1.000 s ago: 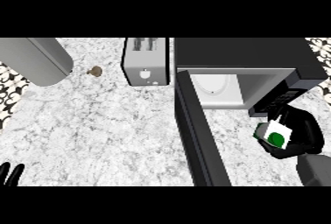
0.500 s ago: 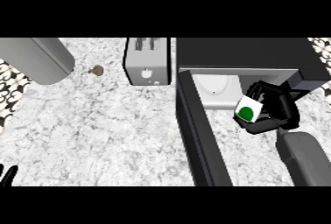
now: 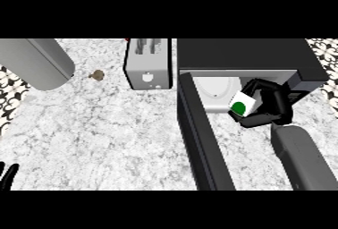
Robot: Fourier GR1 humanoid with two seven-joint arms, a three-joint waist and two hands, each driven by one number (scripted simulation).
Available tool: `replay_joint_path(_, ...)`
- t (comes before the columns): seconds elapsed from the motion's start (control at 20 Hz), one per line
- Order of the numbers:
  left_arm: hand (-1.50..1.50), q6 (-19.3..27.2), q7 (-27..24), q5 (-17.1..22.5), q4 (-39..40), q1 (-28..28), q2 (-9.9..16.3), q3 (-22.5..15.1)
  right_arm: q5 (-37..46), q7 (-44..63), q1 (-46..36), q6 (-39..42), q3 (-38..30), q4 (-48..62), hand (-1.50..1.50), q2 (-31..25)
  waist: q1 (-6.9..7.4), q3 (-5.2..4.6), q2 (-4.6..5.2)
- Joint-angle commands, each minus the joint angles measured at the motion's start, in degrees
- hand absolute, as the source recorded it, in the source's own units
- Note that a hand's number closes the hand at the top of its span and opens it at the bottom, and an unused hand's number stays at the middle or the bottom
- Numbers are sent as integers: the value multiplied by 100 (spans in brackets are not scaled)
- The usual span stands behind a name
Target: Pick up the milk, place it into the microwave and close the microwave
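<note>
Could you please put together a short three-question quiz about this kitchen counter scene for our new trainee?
1. True or false: the microwave door stands open.
2. Which hand holds the milk carton?
A. the left hand
B. the right hand
C. neither
3. Fill in: the appliance just left of the microwave is a ____.

Key:
1. True; the door swings out toward the viewer and the pale inside shows.
2. B; its fingers curl round the carton at the microwave's opening, while the left hand rests at the lower left edge.
3. Toaster.
</note>
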Motion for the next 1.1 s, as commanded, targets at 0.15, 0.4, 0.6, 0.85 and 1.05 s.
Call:
replay_joint_path(0.15, -150, -133, -37, -16, 190, -114, 17, -74, 315, 602, -1265, -388, 28, 881, 150, 27, 471, 17, 237)
replay_joint_path(0.4, -150, -207, 19, 164, 222, -332, 182, 28, 539, 549, -1278, -955, 110, 789, 150, 124, 600, 16, 271)
replay_joint_path(0.6, -150, -219, 13, -27, 365, -530, 167, -132, 827, 619, -1278, -1561, 257, 601, 150, 194, 717, 11, 311)
replay_joint_path(0.85, -150, -228, 82, 10, 318, -587, 172, -210, 826, 489, -957, -1815, 231, 557, 150, 75, 914, 19, 358)
replay_joint_path(1.05, -150, -195, 114, -106, 395, -818, 215, -248, 724, 533, -869, -2465, -40, 417, 150, 95, 1021, 14, 424)
